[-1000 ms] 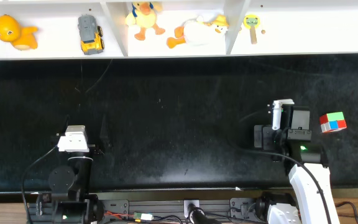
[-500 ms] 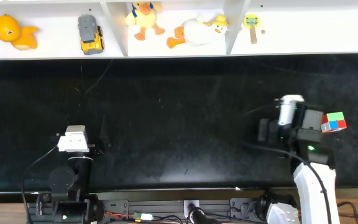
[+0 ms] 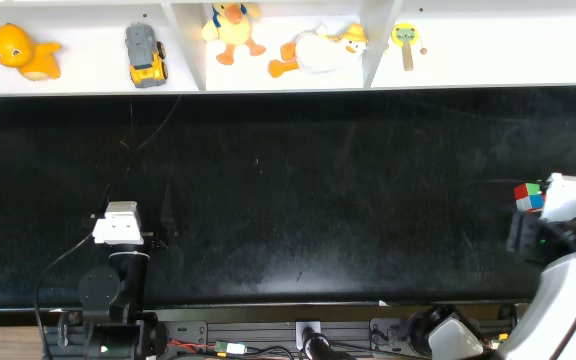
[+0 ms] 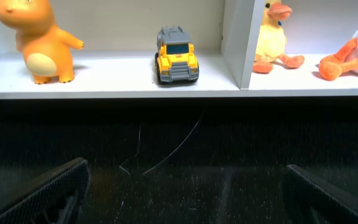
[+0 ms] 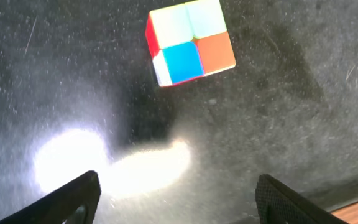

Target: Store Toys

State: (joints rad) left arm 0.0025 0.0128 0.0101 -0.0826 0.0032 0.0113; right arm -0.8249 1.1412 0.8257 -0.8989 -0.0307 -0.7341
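One colour cube (image 5: pixel 190 42) lies near the right edge of the black worktop (image 3: pixel 288 190). The right wrist view gives its top face plainly, with the right pincer (image 5: pixel 179 208) released, the cube near but not between its fingers. In the top view the arm partly covers the cube. The left pincer (image 4: pixel 185 202) is released too and faces the shelf (image 4: pixel 104 78). The top view counts five toys there, and the left wrist view counts four: one orange figure (image 4: pixel 39 40), one yellow truck (image 4: pixel 177 55), two plush ducks (image 4: pixel 273 34).

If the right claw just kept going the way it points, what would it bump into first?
Most likely the black mat, just short of the cube: the open right gripper points down at it, the cube lying a little ahead. Depth is hard to judge.
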